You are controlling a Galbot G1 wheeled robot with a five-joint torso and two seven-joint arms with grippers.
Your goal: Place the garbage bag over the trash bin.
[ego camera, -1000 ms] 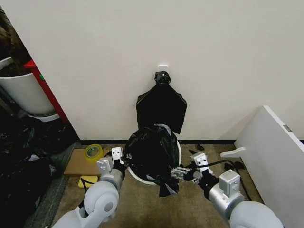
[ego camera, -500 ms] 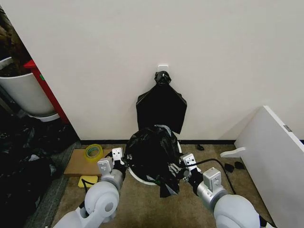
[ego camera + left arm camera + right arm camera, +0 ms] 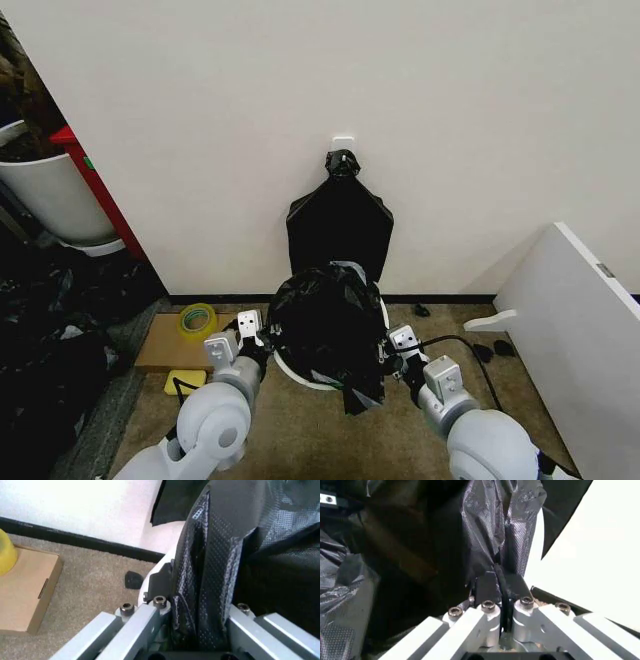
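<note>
The glossy black garbage bag (image 3: 325, 320) is draped over the trash bin (image 3: 288, 372), a white round bucket on the floor by the wall; only slivers of its white rim show. My left gripper (image 3: 262, 343) is at the bin's left side, shut on a taut strip of the garbage bag (image 3: 215, 555) beside the white trash bin (image 3: 159, 567) wall. At the bin's right side my right gripper (image 3: 383, 362) has its dark fingertips (image 3: 487, 585) pinched on a fold of the garbage bag (image 3: 485, 536). A loose tail of film hangs down at the front.
A knotted bunch of flat black bags (image 3: 340, 225) hangs from a wall hook right behind the bin. A cardboard box (image 3: 165, 345) with a yellow tape roll (image 3: 197, 319) lies to the left, a big white tub (image 3: 50, 195) farther left, a white panel (image 3: 580, 320) on the right.
My right arm has swung in toward the bin, its forearm now nearer the middle. The bag's right side has stretched slightly rightward over the rim. The left arm has stayed put.
</note>
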